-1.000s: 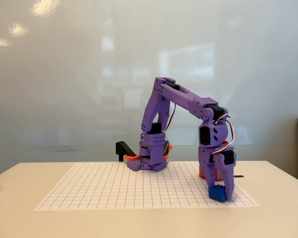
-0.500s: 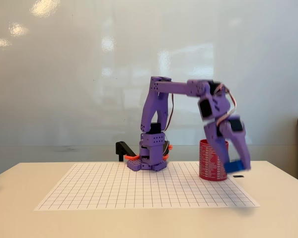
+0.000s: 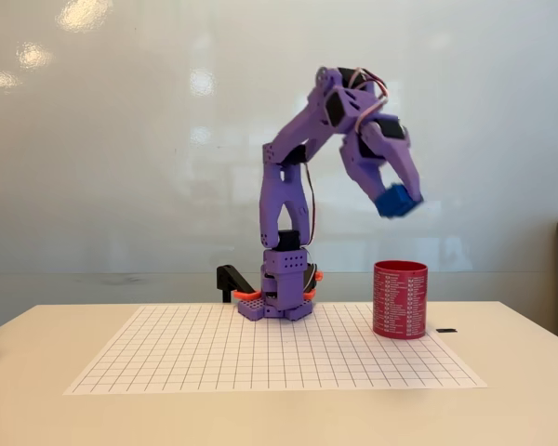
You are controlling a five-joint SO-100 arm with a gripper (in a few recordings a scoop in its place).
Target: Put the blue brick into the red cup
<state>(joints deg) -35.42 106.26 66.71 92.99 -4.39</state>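
— Brick spot? Where is the blue brick (image 3: pixel 396 202) now?
— High above the red cup (image 3: pixel 400 299), pinched tight in the purple tool (image 3: pixel 399 199).
— And the cup?
— Standing upright on the grid sheet (image 3: pixel 260 358) on the bench (image 3: pixel 521 409).

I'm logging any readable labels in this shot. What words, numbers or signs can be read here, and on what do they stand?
Red cup: rows of small white print cover its side, too small to read.
Grid sheet on the table: plain lines, no text.
Blue brick held in the gripper: no lettering can be made out.
Nothing legible anywhere.
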